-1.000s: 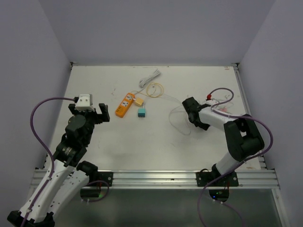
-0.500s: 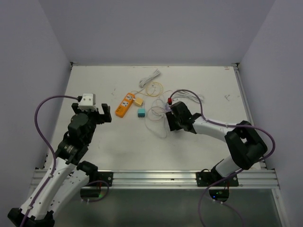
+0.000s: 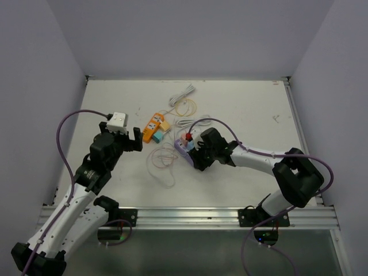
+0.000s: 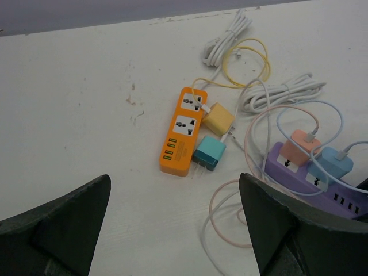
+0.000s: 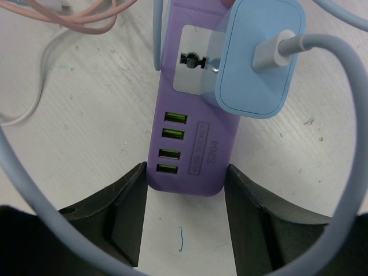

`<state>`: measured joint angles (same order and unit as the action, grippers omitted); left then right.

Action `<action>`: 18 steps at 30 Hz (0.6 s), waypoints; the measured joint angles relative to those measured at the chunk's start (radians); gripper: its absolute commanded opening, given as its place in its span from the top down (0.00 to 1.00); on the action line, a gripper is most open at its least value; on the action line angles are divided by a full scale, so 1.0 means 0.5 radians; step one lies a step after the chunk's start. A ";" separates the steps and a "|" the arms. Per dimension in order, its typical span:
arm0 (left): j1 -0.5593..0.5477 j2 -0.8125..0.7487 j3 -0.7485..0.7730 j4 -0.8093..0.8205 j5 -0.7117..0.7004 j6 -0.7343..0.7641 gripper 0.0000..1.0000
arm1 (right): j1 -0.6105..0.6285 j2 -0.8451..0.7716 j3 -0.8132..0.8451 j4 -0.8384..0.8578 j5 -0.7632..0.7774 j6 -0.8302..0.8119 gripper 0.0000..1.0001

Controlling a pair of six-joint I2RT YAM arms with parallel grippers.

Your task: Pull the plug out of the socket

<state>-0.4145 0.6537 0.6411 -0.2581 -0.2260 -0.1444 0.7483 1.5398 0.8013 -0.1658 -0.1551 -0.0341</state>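
Observation:
A purple socket strip (image 5: 192, 144) lies on the white table, near the middle in the top view (image 3: 181, 148). A light blue plug (image 5: 259, 63) with its blue cable sits in one of its outlets, and a pink plug (image 4: 300, 146) sits in the outlet beside the blue plug (image 4: 336, 162). My right gripper (image 5: 185, 172) is shut on the strip's USB end, one jaw against each long side. My left gripper (image 4: 172, 190) hovers open over bare table, left of the purple strip (image 4: 299, 178), with nothing between its fingers.
An orange power strip (image 4: 183, 129) lies just ahead of the left gripper, with a yellow plug (image 4: 218, 118) beside it and a teal plug (image 4: 210, 152) lying loose. White cable bundles (image 4: 227, 34), a yellow cable loop (image 4: 253, 57) and pink cable loops (image 3: 161, 161) crowd the middle.
The right arm has dragged the purple strip, with its plugs and cables, leftward from the right side to the table's middle. The left gripper has moved right toward the orange strip, still open.

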 measured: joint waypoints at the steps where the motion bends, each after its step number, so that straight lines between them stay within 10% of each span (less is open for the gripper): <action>1: 0.000 0.011 0.000 0.007 0.035 0.005 0.04 | -0.001 -0.003 0.000 -0.008 -0.005 0.000 0.61; 18: -0.004 0.329 0.004 0.036 0.551 -0.149 0.05 | 0.006 -0.272 -0.159 -0.071 -0.002 0.153 0.21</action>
<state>-0.4164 0.8181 0.6430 -0.2401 0.0494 -0.2188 0.7513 1.4040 0.7219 -0.2012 -0.1562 0.0425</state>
